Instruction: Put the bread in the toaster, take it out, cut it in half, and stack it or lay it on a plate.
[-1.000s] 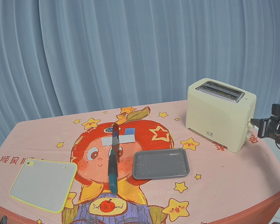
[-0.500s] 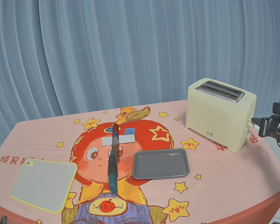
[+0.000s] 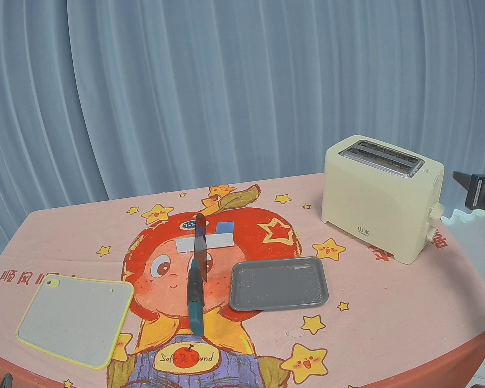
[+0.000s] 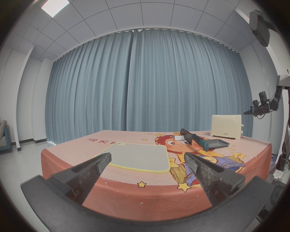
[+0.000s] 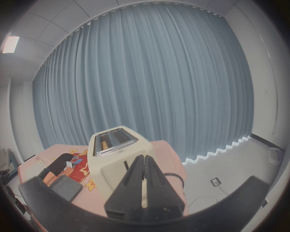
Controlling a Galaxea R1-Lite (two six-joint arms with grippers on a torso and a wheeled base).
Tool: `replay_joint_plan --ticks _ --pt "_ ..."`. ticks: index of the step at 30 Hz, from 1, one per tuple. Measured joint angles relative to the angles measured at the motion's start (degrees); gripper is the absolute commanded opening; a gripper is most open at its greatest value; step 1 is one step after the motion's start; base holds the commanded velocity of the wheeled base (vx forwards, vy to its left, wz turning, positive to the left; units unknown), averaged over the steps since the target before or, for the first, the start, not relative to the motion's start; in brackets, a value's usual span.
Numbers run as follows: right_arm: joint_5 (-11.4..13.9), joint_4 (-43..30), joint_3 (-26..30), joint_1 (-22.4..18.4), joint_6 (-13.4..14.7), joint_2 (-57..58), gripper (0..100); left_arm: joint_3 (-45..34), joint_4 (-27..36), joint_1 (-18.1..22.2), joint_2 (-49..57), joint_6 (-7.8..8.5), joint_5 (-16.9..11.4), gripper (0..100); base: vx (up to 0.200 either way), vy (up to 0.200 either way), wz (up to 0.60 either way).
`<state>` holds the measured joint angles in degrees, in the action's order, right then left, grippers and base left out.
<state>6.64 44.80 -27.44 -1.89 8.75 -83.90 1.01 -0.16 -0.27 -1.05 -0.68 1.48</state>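
Your right wrist view looks down into the cream two-slot toaster (image 5: 111,166) and shows a tan strip in one slot, probably the bread (image 5: 103,145); in the head view those slots read dark. The right gripper (image 5: 144,164) is pinched closed on nothing, just off the toaster's knob end, apart from it. The left gripper (image 4: 147,157) is spread wide at the near left corner of the cloth-covered table (image 3: 420,310). You have one yellow-rimmed grey cutting board (image 3: 74,318), one teal-handled knife (image 3: 195,285), one grey rectangular tray (image 3: 277,283).

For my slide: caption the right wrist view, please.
Shut right pincer facing the lever end of the cream toaster.
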Motion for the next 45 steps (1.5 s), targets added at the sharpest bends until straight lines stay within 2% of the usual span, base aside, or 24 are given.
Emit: replay_joint_plan --ticks 6,12,22,27,45 --pt "0.0 0.4 -1.0 -2.6 1.4 1.2 0 0.0 0.0 0.0 0.0 -0.02 0.0 100 0.000 0.000 0.00" --pt "0.2 0.4 -1.2 -3.2 4.6 1.9 0 0.0 0.0 0.0 0.0 -0.02 0.0 100 0.000 0.000 0.00" --pt "0.3 3.0 -3.0 1.9 6.8 2.5 0 0.0 0.0 0.0 0.0 -0.05 0.0 100 0.000 0.000 0.00" --pt "0.2 8.6 -3.3 2.6 7.6 2.5 0 0.0 0.0 0.0 0.0 -0.07 0.0 100 0.000 0.000 0.00" --pt "0.1 8.7 -2.6 4.4 7.6 1.9 0 0.0 0.0 0.0 0.0 -0.07 0.0 100 0.000 0.000 0.00"
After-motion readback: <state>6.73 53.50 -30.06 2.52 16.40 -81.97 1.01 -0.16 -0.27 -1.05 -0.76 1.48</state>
